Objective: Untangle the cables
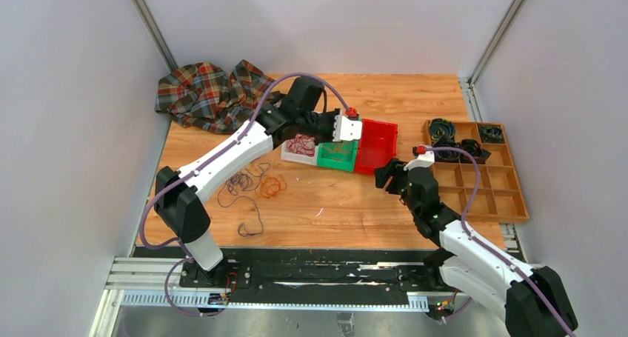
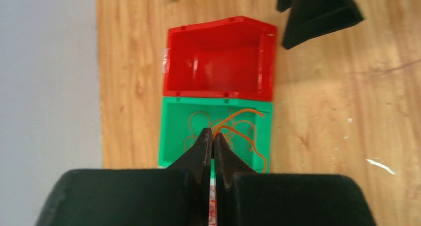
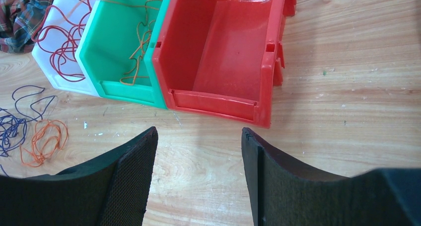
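At the far left corner a plaid cloth (image 1: pixel 211 92) lies crumpled. Near of it, on the bare wood, lie the cables left to sort: a loose purple cluster (image 1: pixel 238 183) with 1 long strand trailing toward the near edge, and just to its right a compact orange bunch (image 1: pixel 272 187). Whether the 2 touch is too fine to tell.

To the right and slightly farther stand 3 bins in a row, side walls touching. The white bin (image 1: pixel 296 160) holds red cables (image 3: pixel 59 42), the green bin (image 3: pixel 124 89) holds a few orange strands (image 3: pixel 139 47), and the red bin (image 3: pixel 218 104) holds nothing.

The left gripper (image 2: pixel 212 132) hangs over the green bin with its jaws pressed together. An orange strand runs right up to the tips and is pinched between them.

The right gripper (image 3: pixel 198 131) sits low just near of the red bin, jaws spread wide and holding nothing. At the far right is a wooden compartment tray (image 1: pixel 511 204).

The coming move seems to turn on this: the unsorted cables lie left and near of the left gripper, on the left arm's own side. The right gripper is well apart from them, with the whole row of bins lying nearer to it. The left arm is the natural one to swing back, and the purple strand's near-far run favours a grip across it.
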Robot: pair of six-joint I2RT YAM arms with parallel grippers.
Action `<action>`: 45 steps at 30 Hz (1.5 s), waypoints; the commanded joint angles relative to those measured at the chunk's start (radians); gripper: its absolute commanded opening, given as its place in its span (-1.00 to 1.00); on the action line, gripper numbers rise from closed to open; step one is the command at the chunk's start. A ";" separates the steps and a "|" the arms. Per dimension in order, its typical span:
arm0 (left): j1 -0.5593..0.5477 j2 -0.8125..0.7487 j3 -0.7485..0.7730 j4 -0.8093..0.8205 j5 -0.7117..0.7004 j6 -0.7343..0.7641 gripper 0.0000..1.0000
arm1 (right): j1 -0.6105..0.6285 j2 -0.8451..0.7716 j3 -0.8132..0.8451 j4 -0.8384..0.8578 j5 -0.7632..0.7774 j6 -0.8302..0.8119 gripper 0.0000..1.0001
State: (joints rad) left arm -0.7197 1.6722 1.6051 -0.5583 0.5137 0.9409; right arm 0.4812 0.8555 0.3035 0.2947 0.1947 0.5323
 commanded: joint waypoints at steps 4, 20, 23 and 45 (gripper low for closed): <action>-0.026 0.013 0.084 -0.066 0.117 -0.100 -0.99 | -0.036 0.038 0.005 0.062 0.006 0.031 0.25; -0.073 0.189 0.324 0.153 0.145 -0.529 -0.99 | -0.118 0.379 0.001 0.688 -0.286 0.043 0.60; -0.072 0.196 0.332 0.202 0.131 -0.596 -0.99 | -0.118 0.549 0.022 0.901 -0.381 0.035 0.60; 0.025 -0.040 -0.072 0.335 -0.321 -0.378 -0.99 | -0.114 0.597 0.107 0.704 -0.472 -0.060 0.48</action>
State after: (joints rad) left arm -0.6933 1.6466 1.5764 -0.3588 0.4541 0.4744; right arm 0.3740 1.5021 0.4351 1.1408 -0.2104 0.5129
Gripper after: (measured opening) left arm 0.018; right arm 0.750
